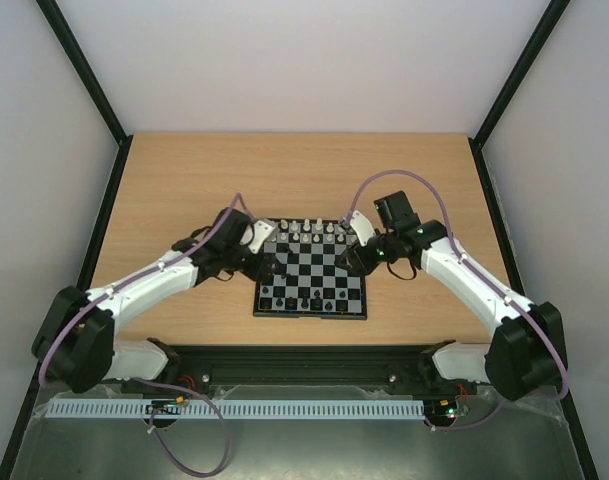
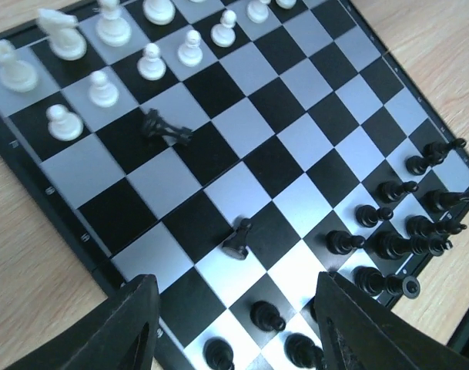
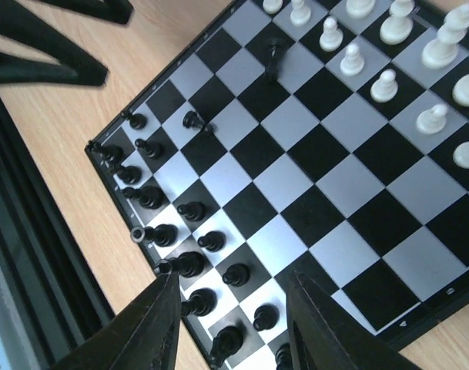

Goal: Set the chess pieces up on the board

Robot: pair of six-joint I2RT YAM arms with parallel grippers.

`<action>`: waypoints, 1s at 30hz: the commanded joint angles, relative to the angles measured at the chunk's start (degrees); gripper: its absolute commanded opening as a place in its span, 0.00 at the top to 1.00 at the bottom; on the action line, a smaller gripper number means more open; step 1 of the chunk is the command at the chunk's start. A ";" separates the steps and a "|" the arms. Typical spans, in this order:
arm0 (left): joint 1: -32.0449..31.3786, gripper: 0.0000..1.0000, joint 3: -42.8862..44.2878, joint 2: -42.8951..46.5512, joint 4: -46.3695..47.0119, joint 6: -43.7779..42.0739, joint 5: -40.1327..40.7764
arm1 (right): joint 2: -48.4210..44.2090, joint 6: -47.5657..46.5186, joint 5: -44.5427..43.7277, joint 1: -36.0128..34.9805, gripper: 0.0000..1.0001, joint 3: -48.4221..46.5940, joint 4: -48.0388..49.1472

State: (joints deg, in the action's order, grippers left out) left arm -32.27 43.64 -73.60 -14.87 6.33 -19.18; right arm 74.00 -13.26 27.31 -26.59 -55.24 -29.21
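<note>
Fingers [image 2: 134, 331] of the left gripper [image 2: 236, 308] are standing wide and empty above the board [image 1: 309, 313]; the right gripper [image 3: 234, 293] is also gaping, holding nothing. A toppled black piece [image 2: 166, 127] is lying at upper left beside the white pawns [image 2: 151, 62] — reaching for it is risking knocking those over.

Can't read any text, brand or nos. from here; the board [image 2: 253, 127] has tiny pale marks [image 2: 45, 189] along its rim, too small & blurred to make out
</note>
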 commanded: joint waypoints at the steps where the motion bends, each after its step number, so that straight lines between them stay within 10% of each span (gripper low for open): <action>1: -4.96 0.41 4.74 -6.24 -3.31 -5.69 7.12 | -4.57 3.50 1.64 1.76 0.60 4.21 8.12; 10: -12.56 0.41 15.33 -20.42 -9.83 -13.54 19.32 | -6.40 3.45 4.05 3.16 0.58 4.88 7.94; 30: -12.98 0.66 16.53 -26.93 -12.28 -17.18 16.68 | -5.62 2.55 4.55 3.21 0.58 4.79 7.18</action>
State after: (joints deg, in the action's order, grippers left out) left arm -44.99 59.27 -99.35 -25.19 -10.15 -2.00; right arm 68.25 -10.09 30.46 -23.62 -51.03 -21.52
